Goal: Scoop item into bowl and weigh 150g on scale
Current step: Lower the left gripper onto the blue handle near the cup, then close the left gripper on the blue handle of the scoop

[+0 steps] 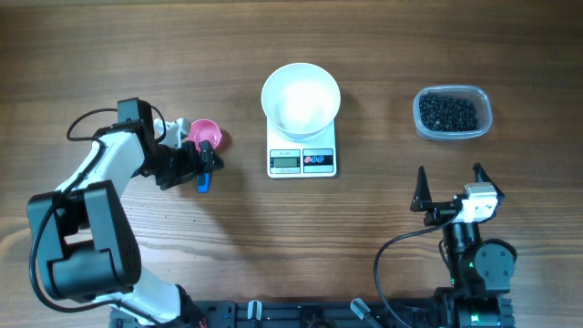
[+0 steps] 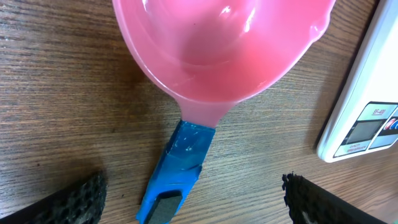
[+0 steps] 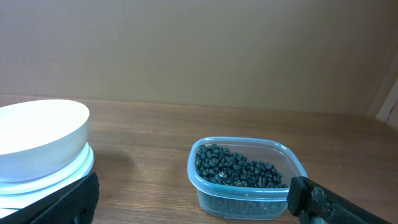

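Pink plastic scoop point(image 2: 224, 43) with a blue handle point(image 2: 177, 171) lies on the wood-grain counter point(image 2: 62, 93), near the left side of the scale point(image 1: 301, 159). The left fingers point(image 2: 81, 199), black and ribbed, are spread wide on either side of the handle and are not touching it. The handle's long axis points back into the gap between them, with the cup end farthest away. The left arm is much the nearer one to the scoop.

A glossy round white bowl point(image 1: 301, 97) sits on the flat white scale and looks empty. The item point(image 3: 236, 168), tiny round black beads, lies heaped in a clear rounded tub point(image 3: 198, 186) to the right of the scale, apart from it. The right fingers point(image 3: 329, 200) are also spread wide and hold nothing, and the tub lies ahead of them. The coming move is probably a pinch on the handle.
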Robot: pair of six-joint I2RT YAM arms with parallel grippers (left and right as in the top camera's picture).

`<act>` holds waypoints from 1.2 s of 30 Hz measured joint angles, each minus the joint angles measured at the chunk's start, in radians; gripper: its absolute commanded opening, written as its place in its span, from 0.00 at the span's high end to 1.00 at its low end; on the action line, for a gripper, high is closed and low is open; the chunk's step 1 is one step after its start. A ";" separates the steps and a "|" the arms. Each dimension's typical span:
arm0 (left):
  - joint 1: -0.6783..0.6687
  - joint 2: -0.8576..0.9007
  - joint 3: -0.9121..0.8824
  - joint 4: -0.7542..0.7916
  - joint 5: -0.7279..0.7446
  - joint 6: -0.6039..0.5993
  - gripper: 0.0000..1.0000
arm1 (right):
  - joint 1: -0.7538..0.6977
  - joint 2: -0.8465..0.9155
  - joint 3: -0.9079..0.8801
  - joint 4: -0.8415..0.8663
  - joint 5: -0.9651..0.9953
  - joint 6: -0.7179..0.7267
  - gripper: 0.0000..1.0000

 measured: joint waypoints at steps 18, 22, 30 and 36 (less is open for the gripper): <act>0.000 0.024 0.006 0.003 0.073 0.076 0.11 | 0.000 0.000 0.000 0.000 0.000 0.000 0.00; 0.000 0.024 0.006 0.004 0.074 0.078 0.12 | 0.000 0.000 0.000 0.000 0.000 0.000 0.00; 0.000 0.026 0.006 0.008 0.075 0.082 0.14 | 0.000 0.000 0.000 0.000 0.000 0.000 0.00; 0.000 0.027 0.006 0.010 0.076 0.082 0.06 | 0.000 0.000 0.000 0.000 0.000 0.000 0.00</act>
